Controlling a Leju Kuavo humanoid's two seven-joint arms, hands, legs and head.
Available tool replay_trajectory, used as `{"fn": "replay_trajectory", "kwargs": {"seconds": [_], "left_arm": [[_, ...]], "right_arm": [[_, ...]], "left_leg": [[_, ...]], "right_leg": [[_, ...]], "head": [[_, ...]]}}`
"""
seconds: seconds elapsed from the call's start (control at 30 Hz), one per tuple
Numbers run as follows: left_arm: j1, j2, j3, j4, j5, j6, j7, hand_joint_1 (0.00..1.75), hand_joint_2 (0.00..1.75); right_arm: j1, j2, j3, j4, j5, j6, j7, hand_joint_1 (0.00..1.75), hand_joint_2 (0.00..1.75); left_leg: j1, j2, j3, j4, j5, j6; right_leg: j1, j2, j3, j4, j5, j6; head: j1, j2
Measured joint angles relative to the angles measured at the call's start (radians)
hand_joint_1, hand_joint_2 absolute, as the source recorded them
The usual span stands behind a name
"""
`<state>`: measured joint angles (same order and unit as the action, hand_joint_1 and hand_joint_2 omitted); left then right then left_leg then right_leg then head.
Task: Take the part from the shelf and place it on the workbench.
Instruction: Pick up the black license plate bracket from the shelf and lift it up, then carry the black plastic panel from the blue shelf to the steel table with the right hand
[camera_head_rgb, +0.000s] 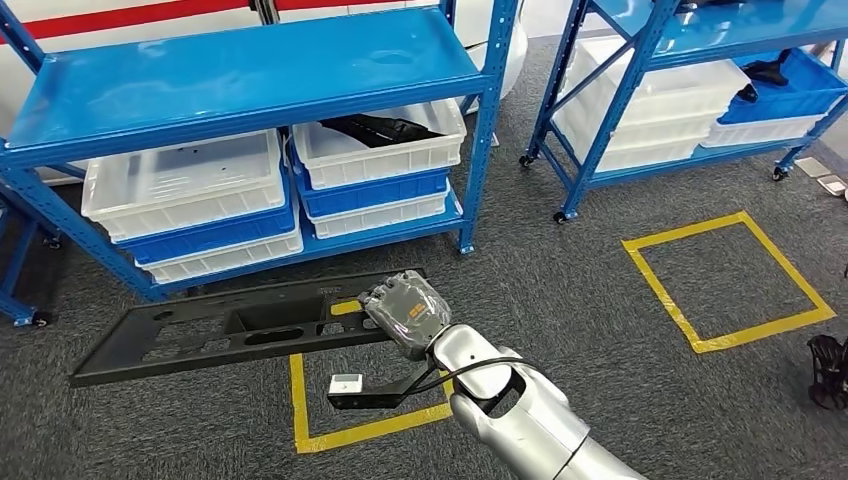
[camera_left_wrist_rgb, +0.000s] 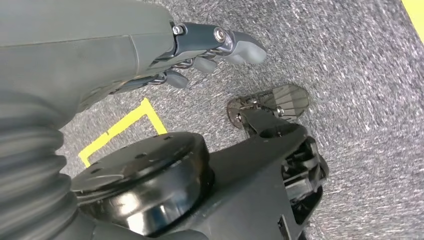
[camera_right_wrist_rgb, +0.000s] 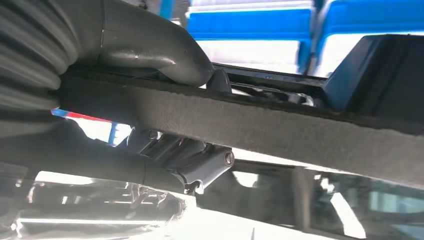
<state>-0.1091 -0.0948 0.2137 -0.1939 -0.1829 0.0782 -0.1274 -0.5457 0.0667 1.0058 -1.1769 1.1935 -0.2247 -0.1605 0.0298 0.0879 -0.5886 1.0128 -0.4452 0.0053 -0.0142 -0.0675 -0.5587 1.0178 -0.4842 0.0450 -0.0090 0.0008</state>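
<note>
A long flat black part (camera_head_rgb: 210, 330) with cut-outs hangs level above the grey carpet, in front of the blue shelf (camera_head_rgb: 250, 80). My right hand (camera_head_rgb: 405, 312) grips its right end, thumb over the top edge. In the right wrist view the part's dark edge (camera_right_wrist_rgb: 260, 120) runs across the picture, with my thumb (camera_right_wrist_rgb: 165, 55) on one side and my fingers (camera_right_wrist_rgb: 200, 167) on the other. My left hand (camera_left_wrist_rgb: 210, 55) hangs over the carpet with fingers loosely curled and nothing in it.
White and blue bins (camera_head_rgb: 190, 200) fill the shelf's lower level; one bin (camera_head_rgb: 385, 140) holds another black part. A second blue shelf (camera_head_rgb: 700, 90) stands at the right. Yellow tape squares (camera_head_rgb: 725, 280) mark the floor, and a small black device (camera_head_rgb: 365, 390) on my right wrist hangs above the near one.
</note>
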Motion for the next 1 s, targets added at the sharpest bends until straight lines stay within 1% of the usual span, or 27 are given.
{"fn": "replay_trajectory", "kwargs": {"seconds": [0.03,0.07,0.1,0.13,0.17,0.23,0.27,0.3,0.33,0.37,0.4,0.47,0.5,0.53,0.6,0.63,0.67,0.7,0.73,0.77,0.8,0.83,0.87,0.9,0.93,0.97,1.0], "left_arm": [[0.000,0.000,0.000,0.000,-0.001,0.000,0.000,0.00,1.75],[-0.001,0.000,0.000,0.000,-0.001,0.000,0.001,0.00,1.75],[-0.002,-0.001,0.000,0.000,-0.003,0.000,0.002,0.00,1.75],[-0.003,-0.001,0.000,0.000,-0.004,0.000,0.003,0.00,1.75],[-0.003,-0.002,0.000,0.000,-0.005,0.000,0.004,0.00,1.75],[-0.003,-0.002,0.001,0.000,-0.007,0.001,0.006,0.00,1.75],[-0.002,-0.002,0.001,0.000,-0.007,0.002,0.008,0.00,1.75],[-0.001,-0.002,0.001,0.000,-0.008,0.003,0.008,0.00,1.75],[-0.001,-0.002,0.001,0.000,-0.008,0.003,0.009,0.00,1.75],[-0.001,-0.002,0.001,0.000,-0.009,0.003,0.010,0.00,1.75],[-0.001,-0.002,0.001,0.000,-0.011,0.003,0.010,0.00,1.75],[-0.001,0.002,0.001,0.000,-0.014,0.003,0.012,0.00,1.75],[-0.001,0.003,0.001,0.000,-0.015,0.004,0.012,0.00,1.75],[-0.001,0.005,0.002,0.000,-0.016,0.004,0.013,0.00,1.75],[-0.004,0.003,0.003,0.000,-0.019,0.004,0.014,0.00,1.75],[-0.004,0.002,0.004,0.000,-0.022,0.004,0.014,0.00,1.75],[-0.005,0.001,0.004,0.000,-0.026,0.003,0.014,0.00,1.75],[-0.006,0.000,0.004,0.000,-0.030,0.002,0.014,0.00,1.75],[-0.006,-0.001,0.004,0.000,-0.034,0.000,0.015,0.00,1.75],[-0.006,-0.002,0.004,0.000,-0.039,-0.003,0.017,0.00,1.75],[-0.006,-0.002,0.004,0.000,-0.043,-0.005,0.019,0.00,1.75],[-0.007,-0.002,0.004,0.000,-0.047,-0.007,0.020,0.00,1.75],[-0.007,-0.003,0.004,0.000,-0.050,-0.009,0.022,0.00,1.75],[-0.009,-0.003,0.004,0.000,-0.053,-0.010,0.022,0.00,1.75],[-0.010,-0.003,0.004,0.000,-0.056,-0.011,0.023,0.00,1.75],[-0.011,-0.002,0.004,0.000,-0.061,-0.012,0.022,0.00,1.75],[-0.013,-0.002,0.004,0.000,-0.064,-0.013,0.021,0.00,1.75]], "right_arm": [[0.000,0.000,-0.005,0.000,0.000,0.000,0.001,1.61,1.75],[0.000,0.000,-0.010,-0.001,0.001,0.000,0.002,1.61,1.75],[0.001,0.000,-0.016,-0.001,0.002,0.000,0.003,1.61,1.75],[0.001,0.000,-0.022,-0.002,0.004,0.000,0.004,1.61,1.75],[0.002,0.001,-0.028,-0.003,0.006,0.000,0.004,1.61,1.75],[0.002,0.004,-0.035,-0.004,0.011,0.000,0.004,1.61,1.75],[0.004,0.004,-0.037,-0.004,0.012,0.000,0.004,1.61,1.75],[0.006,0.005,-0.039,-0.004,0.012,0.000,0.004,1.61,1.75],[0.008,0.005,-0.041,-0.004,0.013,0.001,0.004,1.61,1.75],[0.010,0.005,-0.043,-0.004,0.014,0.001,0.004,1.61,1.75],[0.012,0.005,-0.046,-0.005,0.015,0.001,0.004,1.61,1.75],[0.013,0.005,-0.055,-0.008,0.019,0.001,0.005,1.61,1.75],[0.014,0.005,-0.061,-0.011,0.021,0.000,0.008,1.61,1.75],[0.016,0.004,-0.067,-0.014,0.022,-0.001,0.011,1.61,1.75],[0.022,0.001,-0.088,-0.024,0.026,-0.003,0.020,1.61,1.75],[0.025,-0.003,-0.101,-0.031,0.029,-0.006,0.023,1.61,1.75],[0.028,-0.007,-0.116,-0.038,0.034,-0.008,0.026,1.61,1.75],[0.031,-0.011,-0.130,-0.046,0.039,-0.011,0.028,1.61,1.75],[0.035,-0.016,-0.144,-0.053,0.043,-0.015,0.031,1.61,1.75],[0.041,-0.021,-0.157,-0.060,0.048,-0.018,0.034,1.61,1.75],[0.048,-0.026,-0.169,-0.066,0.052,-0.020,0.038,1.61,1.75],[0.056,-0.031,-0.181,-0.073,0.056,-0.022,0.041,1.61,1.75],[0.064,-0.036,-0.192,-0.079,0.060,-0.023,0.045,1.61,1.75],[0.069,-0.040,-0.202,-0.086,0.064,-0.023,0.049,1.61,1.75],[0.073,-0.044,-0.212,-0.092,0.070,-0.023,0.055,1.61,1.75],[0.077,-0.046,-0.222,-0.100,0.075,-0.023,0.061,1.61,1.75],[0.080,-0.049,-0.232,-0.108,0.080,-0.026,0.066,1.61,1.75]], "left_leg": [[-0.002,0.008,0.000,-0.001,0.002,-0.006],[-0.001,0.017,0.002,-0.003,0.004,-0.013],[0.002,0.019,0.001,-0.003,0.003,-0.020],[0.006,0.008,-0.002,0.005,-0.007,-0.025],[0.008,-0.014,-0.012,0.031,-0.029,-0.029],[0.008,-0.068,-0.060,0.147,-0.102,-0.030],[0.006,-0.081,-0.091,0.221,-0.136,-0.028],[0.005,-0.087,-0.117,0.277,-0.154,-0.025],[0.004,-0.090,-0.127,0.300,-0.153,-0.021],[0.002,-0.092,-0.119,0.283,-0.133,-0.015],[0.000,-0.101,-0.092,0.226,-0.096,-0.007],[-0.002,-0.154,-0.029,0.091,-0.032,0.015],[-0.004,-0.176,-0.007,0.044,-0.017,0.023],[-0.006,-0.188,0.001,0.024,-0.015,0.028],[-0.007,-0.165,0.006,0.007,-0.016,0.028],[-0.005,-0.151,0.009,-0.001,-0.012,0.029],[-0.002,-0.136,0.012,-0.009,-0.009,0.030],[0.001,-0.120,0.015,-0.015,-0.006,0.030],[0.000,-0.105,0.016,-0.017,-0.006,0.031],[0.000,-0.089,0.015,-0.017,-0.006,0.031],[0.000,-0.073,0.015,-0.016,-0.006,0.031],[0.000,-0.058,0.015,-0.016,-0.007,0.030],[0.002,-0.044,0.016,-0.016,-0.008,0.028],[0.003,-0.031,0.017,-0.015,-0.010,0.025],[0.004,-0.019,0.019,-0.015,-0.012,0.020],[0.002,-0.009,0.021,-0.014,-0.015,0.013],[0.000,0.001,0.024,-0.013,-0.018,0.006]], "right_leg": [[0.003,-0.003,0.000,-0.010,0.004,-0.010],[0.005,0.008,-0.005,-0.009,0.009,-0.018],[0.001,0.020,-0.008,-0.010,0.013,-0.027],[-0.002,0.032,-0.010,-0.011,0.018,-0.036],[-0.004,0.043,-0.009,-0.013,0.023,-0.044],[-0.003,0.064,-0.010,-0.014,0.031,-0.057],[0.001,0.076,-0.013,-0.014,0.033,-0.061],[0.006,0.089,-0.014,-0.013,0.035,-0.063],[0.010,0.103,-0.015,-0.013,0.036,-0.065],[0.013,0.117,-0.015,-0.012,0.036,-0.066],[0.016,0.131,-0.013,-0.012,0.036,-0.066],[0.020,0.156,-0.014,-0.010,0.037,-0.064],[0.019,0.167,-0.018,-0.008,0.038,-0.062],[0.017,0.177,-0.024,-0.007,0.040,-0.058],[0.017,0.199,-0.038,-0.008,0.047,-0.047],[0.019,0.193,-0.046,-0.002,0.045,-0.043],[0.022,0.173,-0.061,0.019,0.034,-0.041],[0.025,0.145,-0.084,0.061,0.015,-0.040],[0.021,0.113,-0.115,0.125,-0.012,-0.040],[0.018,0.094,-0.152,0.196,-0.039,-0.037],[0.012,0.085,-0.181,0.254,-0.057,-0.032],[0.006,0.080,-0.195,0.281,-0.062,-0.023],[0.000,0.075,-0.187,0.266,-0.051,-0.011],[-0.007,0.065,-0.160,0.215,-0.029,0.002],[-0.014,0.045,-0.120,0.139,-0.001,0.014],[-0.014,0.021,-0.082,0.071,0.021,0.019],[-0.013,0.004,-0.057,0.023,0.037,0.017]], "head": [[0.000,0.000],[0.000,0.000],[-0.001,0.000],[-0.002,0.000],[-0.003,0.000],[-0.006,0.000],[-0.007,0.000],[-0.008,0.000],[-0.008,0.000],[-0.008,0.000],[-0.008,0.000],[-0.006,0.000],[-0.006,0.000],[-0.008,0.000],[-0.012,0.000],[-0.012,0.000],[-0.009,0.000],[-0.006,0.000],[-0.003,0.000],[0.001,0.000],[0.002,0.000],[0.003,0.000],[0.004,0.000],[0.004,0.000],[0.005,0.000],[0.006,0.000],[0.006,0.000]]}}
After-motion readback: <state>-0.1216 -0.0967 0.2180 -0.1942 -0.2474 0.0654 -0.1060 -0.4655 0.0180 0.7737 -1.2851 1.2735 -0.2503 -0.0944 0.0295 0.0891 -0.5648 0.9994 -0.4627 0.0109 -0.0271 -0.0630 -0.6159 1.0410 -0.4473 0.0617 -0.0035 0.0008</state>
